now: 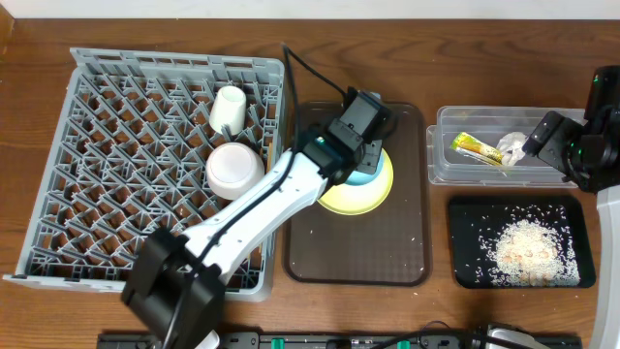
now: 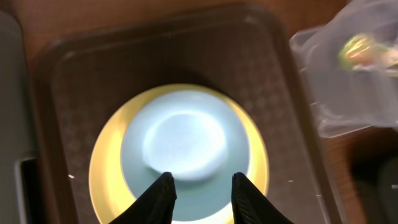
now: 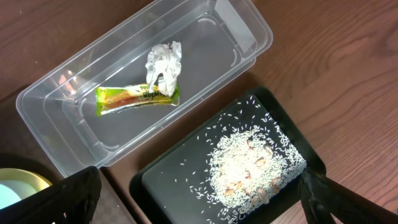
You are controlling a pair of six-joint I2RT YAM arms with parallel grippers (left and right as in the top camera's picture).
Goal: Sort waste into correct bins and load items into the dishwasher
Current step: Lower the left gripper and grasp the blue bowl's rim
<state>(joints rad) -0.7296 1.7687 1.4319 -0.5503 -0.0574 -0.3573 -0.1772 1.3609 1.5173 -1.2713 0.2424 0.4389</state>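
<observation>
My left gripper [image 2: 202, 183] is open, its fingers just over the near part of the light blue bowl [image 2: 183, 143], which sits on the round yellow plate [image 2: 106, 162] on the brown serving tray [image 1: 407, 223]. The grey dish rack [image 1: 107, 145] holds the white bowl [image 1: 233, 171] and the small white cup [image 1: 229, 108]. My right gripper [image 3: 199, 199] is open and empty above the black tray [image 3: 180, 193] holding the rice scraps [image 3: 255, 165]. The clear tub [image 3: 68, 99] holds the green-and-yellow wrapper [image 3: 134, 98] and the white tissue [image 3: 164, 62]. The chopsticks are out of view.
The left arm [image 1: 262, 208] stretches across the rack's right edge to the serving tray. A few loose rice grains lie on the serving tray [image 1: 418, 215]. The clear tub [image 1: 450, 165] and black tray [image 1: 465, 271] stand at the right, the tub behind.
</observation>
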